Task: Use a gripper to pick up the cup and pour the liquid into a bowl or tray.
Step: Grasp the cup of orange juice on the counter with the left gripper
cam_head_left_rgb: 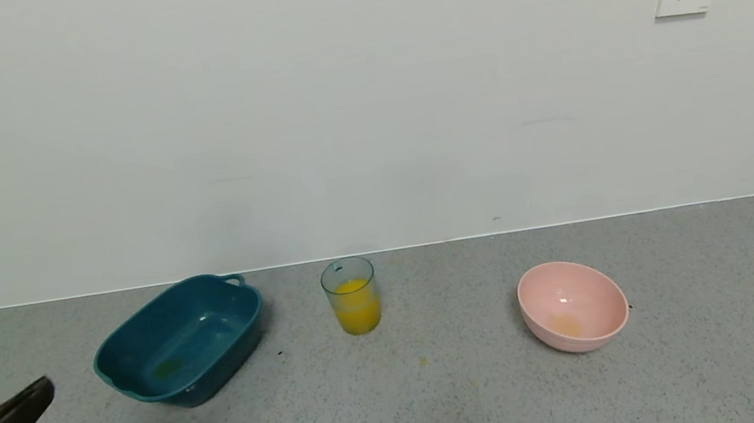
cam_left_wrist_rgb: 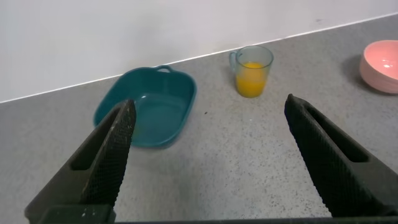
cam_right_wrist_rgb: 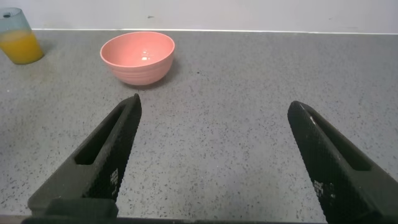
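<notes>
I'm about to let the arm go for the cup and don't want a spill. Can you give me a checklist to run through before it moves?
1. Cup upright on the counter: ok.
2. Juice level well below the rim: ok, roughly half full.
3. Left gripper open, nothing between its fingers: ok.
4. Cup clear of neighbours, the teal tub and the pink bowl standing apart from it: ok.
5. Bowl upright and ready to receive: ok, only a faint orange trace inside.
6. Right gripper out of the way: ok, open, short of the bowl.
</notes>
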{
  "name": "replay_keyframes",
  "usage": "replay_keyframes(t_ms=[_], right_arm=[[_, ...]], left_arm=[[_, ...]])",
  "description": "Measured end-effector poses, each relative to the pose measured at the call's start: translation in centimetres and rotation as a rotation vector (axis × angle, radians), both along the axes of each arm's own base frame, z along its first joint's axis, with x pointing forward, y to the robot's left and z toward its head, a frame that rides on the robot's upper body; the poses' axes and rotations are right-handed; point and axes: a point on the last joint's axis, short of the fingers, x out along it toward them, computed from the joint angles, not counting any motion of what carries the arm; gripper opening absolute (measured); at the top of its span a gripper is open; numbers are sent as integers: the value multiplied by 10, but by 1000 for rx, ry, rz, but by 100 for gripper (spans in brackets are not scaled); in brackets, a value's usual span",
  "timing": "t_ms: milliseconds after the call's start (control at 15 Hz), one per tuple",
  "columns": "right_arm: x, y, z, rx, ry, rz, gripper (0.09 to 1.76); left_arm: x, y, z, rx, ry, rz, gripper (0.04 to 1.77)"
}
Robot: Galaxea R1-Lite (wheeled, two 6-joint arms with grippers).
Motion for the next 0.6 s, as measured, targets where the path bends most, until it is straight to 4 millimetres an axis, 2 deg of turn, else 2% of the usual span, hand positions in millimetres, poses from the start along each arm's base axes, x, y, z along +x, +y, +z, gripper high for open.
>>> replay_keyframes(t_ms=[333, 600], right_arm=[[0, 0, 0, 0, 0, 0, 171], [0, 0, 0, 0, 0, 0, 171]], left_arm=[[64, -7, 12, -13, 111, -146, 172], [104, -18, 0, -12, 151, -201, 172]])
